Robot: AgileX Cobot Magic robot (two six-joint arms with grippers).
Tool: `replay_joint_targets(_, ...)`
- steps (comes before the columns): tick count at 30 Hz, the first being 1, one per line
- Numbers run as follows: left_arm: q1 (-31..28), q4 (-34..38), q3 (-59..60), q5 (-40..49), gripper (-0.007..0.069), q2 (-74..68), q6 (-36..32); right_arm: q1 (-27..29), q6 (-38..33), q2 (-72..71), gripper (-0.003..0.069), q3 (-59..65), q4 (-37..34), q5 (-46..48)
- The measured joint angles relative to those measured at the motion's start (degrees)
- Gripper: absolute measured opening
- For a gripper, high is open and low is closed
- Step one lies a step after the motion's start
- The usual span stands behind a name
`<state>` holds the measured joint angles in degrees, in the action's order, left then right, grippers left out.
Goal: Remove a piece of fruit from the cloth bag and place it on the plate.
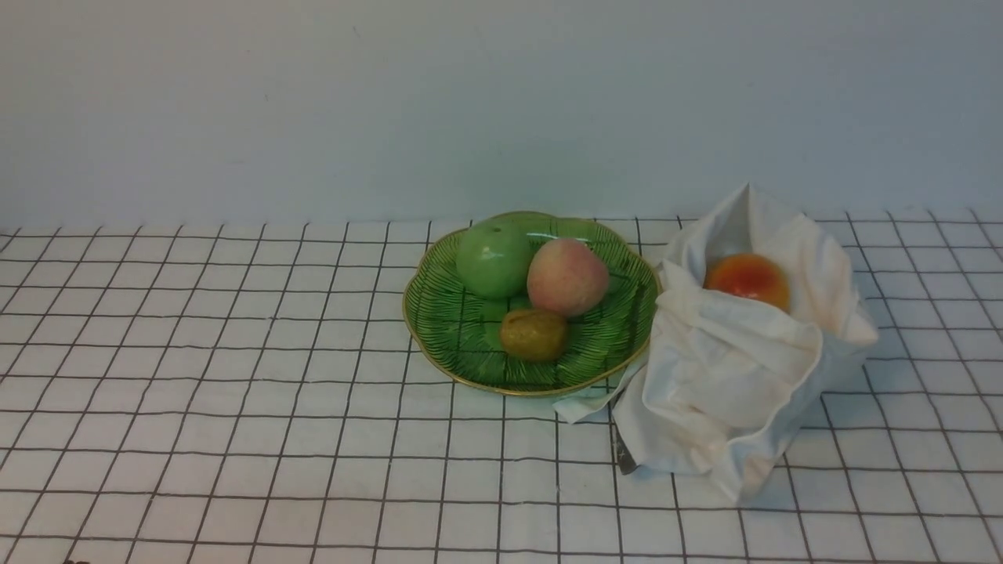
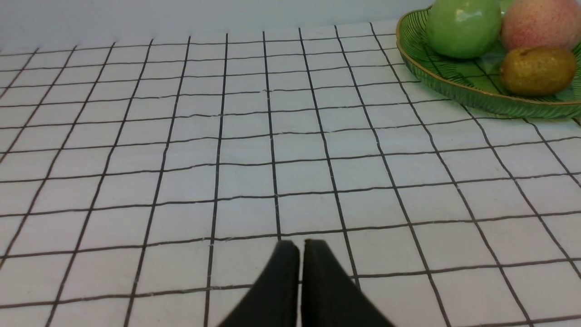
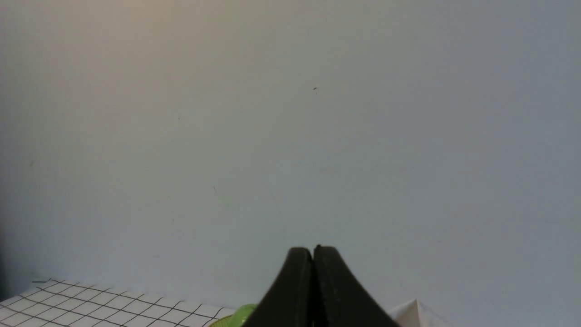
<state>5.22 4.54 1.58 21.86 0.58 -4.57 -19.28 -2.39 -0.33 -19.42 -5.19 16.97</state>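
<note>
The olive-brown kiwi-like fruit (image 1: pixel 534 334) lies on the green plate (image 1: pixel 454 329), at its front, and shows in the left wrist view (image 2: pixel 538 71) too. The off-white cloth bag (image 1: pixel 736 368) stands just right of the plate with an orange-red round fruit (image 1: pixel 747 279) in its mouth. Neither gripper shows in the front view. My left gripper (image 2: pixel 300 244) is shut and empty low over the table, left of the plate (image 2: pixel 454 81). My right gripper (image 3: pixel 313 249) is shut and empty, raised and facing the wall, with the bag's tip (image 3: pixel 415 309) below it.
A green apple (image 1: pixel 494 260) and a pink-yellow peach (image 1: pixel 566 276) lie at the back of the plate. The table wears a white cloth with a black grid (image 1: pixel 235 392). A plain grey wall (image 1: pixel 501 102) stands behind.
</note>
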Motion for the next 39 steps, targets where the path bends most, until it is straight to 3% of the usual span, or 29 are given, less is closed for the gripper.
replay_joint_targets(27,0.00,0.00,0.00,0.00,-0.0008,0.00,0.00,0.06,-0.44,-0.06,-0.0015,3.94,0.66,-1.18)
replay_joint_targets(39,0.00,0.00,0.00,0.00,-0.0008,0.00,0.00,11.83,0.34,-0.31,-0.0015,20.91,2.15,0.06)
